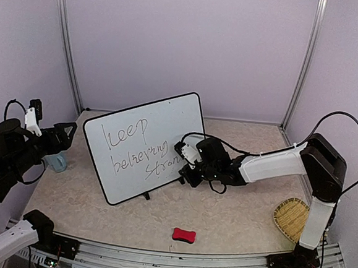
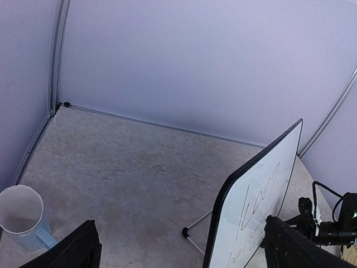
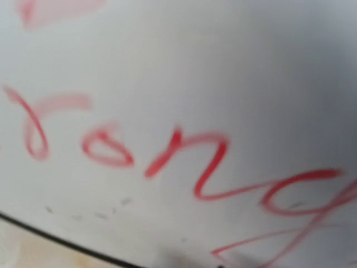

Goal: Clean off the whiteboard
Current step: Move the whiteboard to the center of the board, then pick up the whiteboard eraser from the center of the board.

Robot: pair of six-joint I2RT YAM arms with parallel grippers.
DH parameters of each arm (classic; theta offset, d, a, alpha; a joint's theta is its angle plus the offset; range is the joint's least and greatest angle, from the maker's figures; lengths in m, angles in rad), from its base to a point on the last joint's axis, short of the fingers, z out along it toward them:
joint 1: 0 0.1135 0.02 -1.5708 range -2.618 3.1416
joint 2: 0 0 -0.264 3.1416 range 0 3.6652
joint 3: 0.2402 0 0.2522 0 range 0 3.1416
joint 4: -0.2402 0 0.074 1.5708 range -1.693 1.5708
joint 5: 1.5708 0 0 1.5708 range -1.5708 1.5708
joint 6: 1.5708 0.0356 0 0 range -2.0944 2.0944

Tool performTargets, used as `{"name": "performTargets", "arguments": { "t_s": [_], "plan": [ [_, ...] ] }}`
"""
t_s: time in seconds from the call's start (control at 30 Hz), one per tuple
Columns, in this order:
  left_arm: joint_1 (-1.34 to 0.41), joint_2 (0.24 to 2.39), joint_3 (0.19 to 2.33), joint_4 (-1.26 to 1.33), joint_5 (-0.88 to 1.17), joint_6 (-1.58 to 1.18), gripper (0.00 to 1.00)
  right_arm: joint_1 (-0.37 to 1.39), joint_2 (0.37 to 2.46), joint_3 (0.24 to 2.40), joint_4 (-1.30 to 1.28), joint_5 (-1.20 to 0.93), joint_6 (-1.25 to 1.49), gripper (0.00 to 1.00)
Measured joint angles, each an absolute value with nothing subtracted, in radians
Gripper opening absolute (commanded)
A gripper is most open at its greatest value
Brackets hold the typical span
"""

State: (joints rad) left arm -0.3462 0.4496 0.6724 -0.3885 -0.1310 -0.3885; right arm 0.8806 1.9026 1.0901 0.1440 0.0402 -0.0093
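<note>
Whiteboard [image 1: 144,147] propped on small feet at the middle of the surface [image 1: 241,216], lettering unerased; right jaws at its lower right edge, opening impossible to tell, left jaws wide apart; pressure there could topple the board, while the red eraser [image 1: 183,235] lies ungrasped.

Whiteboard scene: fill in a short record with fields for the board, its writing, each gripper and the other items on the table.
Whiteboard: standing on its feet, mid-table
Writing: "keep believing strong", not yet erased
Left gripper: open, empty, left of the board
Right gripper: at the board's lower right edge; jaws unclear
Red eraser: on the table near the front edge, untouched
Cup: far left
Woven tray: right side
</note>
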Motion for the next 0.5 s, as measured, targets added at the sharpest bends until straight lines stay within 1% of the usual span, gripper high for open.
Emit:
{"name": "performTargets", "arguments": {
  "t_s": [0.1, 0.2, 0.3, 0.33, 0.4, 0.43, 0.5],
  "plan": [
    [-0.341, 0.450, 0.672, -0.389, -0.127, -0.389, 0.99, 0.880, 1.859, 1.090, 0.141, 0.066, -0.010, 0.34],
    [-0.339, 0.450, 0.672, -0.389, -0.120, -0.388, 0.99, 0.880, 1.850, 1.091, 0.137, 0.086, -0.006, 0.45],
    [-0.339, 0.450, 0.672, -0.388, -0.117, -0.388, 0.99, 0.880, 1.851, 1.088, 0.118, 0.104, -0.003, 0.62],
    [-0.339, 0.450, 0.672, -0.389, -0.117, -0.389, 0.99, 0.880, 1.850, 1.084, 0.118, 0.111, -0.001, 0.72],
    [-0.339, 0.450, 0.672, -0.388, -0.117, -0.389, 0.99, 0.880, 1.837, 1.063, 0.118, 0.126, 0.005, 0.98],
    [-0.339, 0.450, 0.672, -0.389, -0.117, -0.388, 0.99, 0.880, 1.822, 1.048, 0.116, 0.137, 0.008, 1.00],
    [-0.339, 0.450, 0.672, -0.389, -0.117, -0.388, 0.99, 0.880, 1.779, 1.018, 0.108, 0.149, 0.018, 1.00]
  ]
}}
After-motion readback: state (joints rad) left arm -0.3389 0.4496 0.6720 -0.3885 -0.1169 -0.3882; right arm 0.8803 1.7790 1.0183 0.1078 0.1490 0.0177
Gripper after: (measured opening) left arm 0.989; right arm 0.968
